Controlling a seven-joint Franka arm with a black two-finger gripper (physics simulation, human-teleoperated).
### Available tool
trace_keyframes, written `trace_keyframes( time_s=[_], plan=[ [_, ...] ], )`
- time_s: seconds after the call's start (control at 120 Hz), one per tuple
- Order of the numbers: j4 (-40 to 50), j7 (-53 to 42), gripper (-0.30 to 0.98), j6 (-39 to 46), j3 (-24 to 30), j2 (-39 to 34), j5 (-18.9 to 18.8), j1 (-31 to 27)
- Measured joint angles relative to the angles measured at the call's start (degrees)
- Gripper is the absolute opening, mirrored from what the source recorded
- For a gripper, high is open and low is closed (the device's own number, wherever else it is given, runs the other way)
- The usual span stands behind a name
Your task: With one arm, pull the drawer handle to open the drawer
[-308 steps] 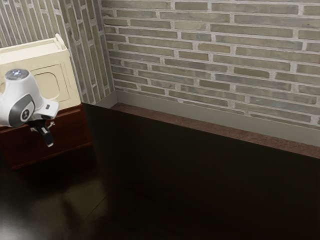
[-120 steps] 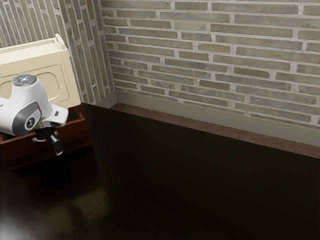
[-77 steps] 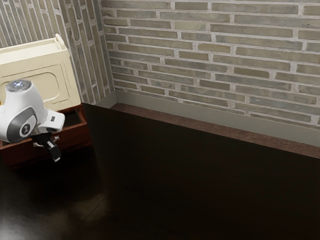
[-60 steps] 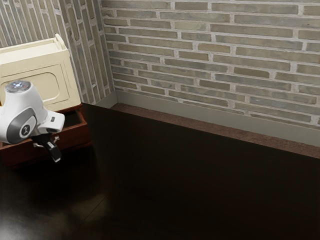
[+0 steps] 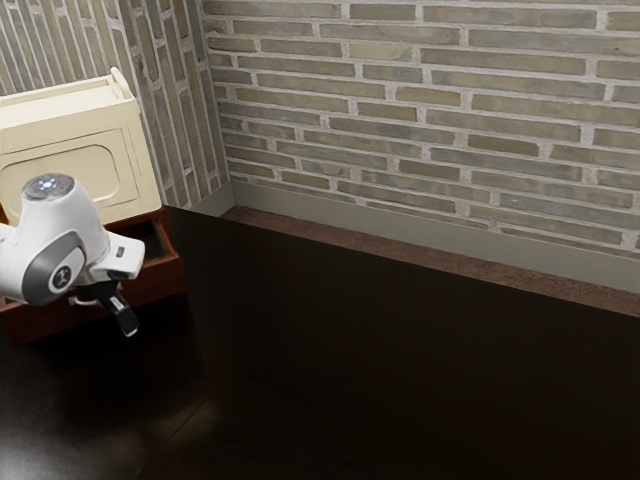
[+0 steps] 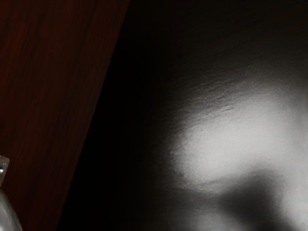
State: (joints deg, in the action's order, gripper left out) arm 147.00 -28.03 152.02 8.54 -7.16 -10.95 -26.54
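Note:
Beneath the cream cabinet (image 5: 113,158), the red-brown drawer (image 5: 157,283) stands pulled partway out, and its dark inside shows behind the front panel. My black gripper (image 5: 124,318) is just in front of that panel, tilted downward, close to the handle. The metal handle (image 5: 82,300) is mostly hidden by my hand in the exterior view. In the wrist view the silver handle (image 6: 6,215) is cut off at the corner, against the drawer's wooden front (image 6: 53,91).
A glossy black surface (image 5: 400,380) lies in front of the drawer and extends toward the exterior view's right. Brick walls (image 5: 420,110) stand behind, with a grey baseboard (image 5: 420,222) and a brown strip of floor along them.
The drawer has slid out from under the cabinet, exposing its inside. My hand has moved outward with it, lower and toward the exterior view's right.

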Motion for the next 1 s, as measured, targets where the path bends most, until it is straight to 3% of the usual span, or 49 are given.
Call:
trace_keyframes(
  time_s=[0.183, 0.417, 0.525, 0.633, 0.725, 1.0],
  plan=[
    [0.8, 0.7, 0.59, 0.3, 0.6, -1.9, 0.2, -0.2],
    [2.4, 1.5, 0.66, 0.4, 1.7, -3.3, 1.5, -0.1],
    [3.0, 2.1, 0.63, 0.4, 2.5, -4.1, 2.3, -0.3],
    [4.0, 2.5, 0.56, 0.3, 2.5, -5.7, 2.6, -0.1],
    [5.0, 2.7, 0.42, 0.3, 2.5, -7.3, 2.0, 0.4],
    [5.5, 3.9, 0.37, 0.7, 2.4, -8.0, 0.1, 0.4]
  ],
)
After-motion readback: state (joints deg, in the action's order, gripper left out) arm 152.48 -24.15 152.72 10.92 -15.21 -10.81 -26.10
